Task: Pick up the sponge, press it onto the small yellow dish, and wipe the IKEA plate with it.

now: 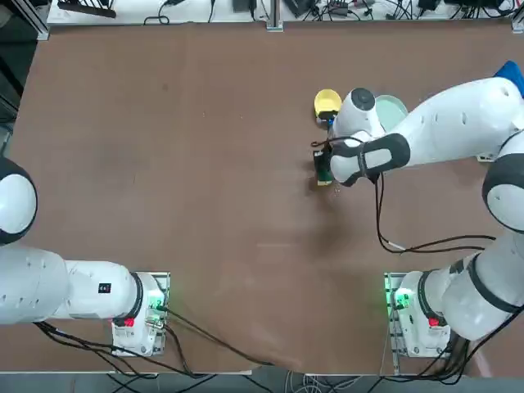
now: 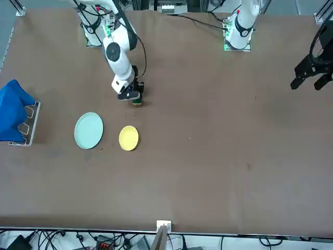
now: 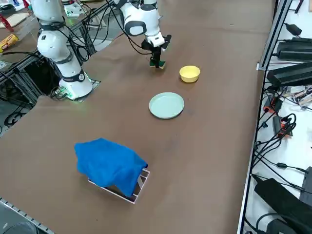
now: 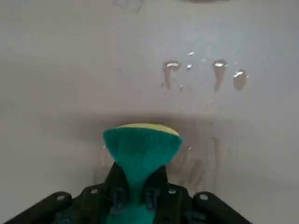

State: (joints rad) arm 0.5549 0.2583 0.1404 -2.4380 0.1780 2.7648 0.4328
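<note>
Right black two-finger gripper (image 4: 139, 193) pinches the green-topped, yellow-bottomed sponge (image 4: 142, 148) mid-body, leaving its wide end free, likely for pressing. It's over the brown desk (image 3: 195, 146), robot-base side of the round yellow dish (image 3: 189, 73).

The surface (image 3: 195, 146) is a broad, flat brown tabletop. On it lie 2 round pieces, just beside each other but apart: a small yellow dish (image 2: 128, 138) and, to the robot's right of it, a larger pale blue-green plate (image 3: 166, 105). Farther to the robot's right, well apart from both, stands 1 white rack (image 3: 140, 188) with 1 blue cloth (image 3: 111, 163) draped over it. Several small wet drops (image 4: 219, 70) dot the brown top.
</note>
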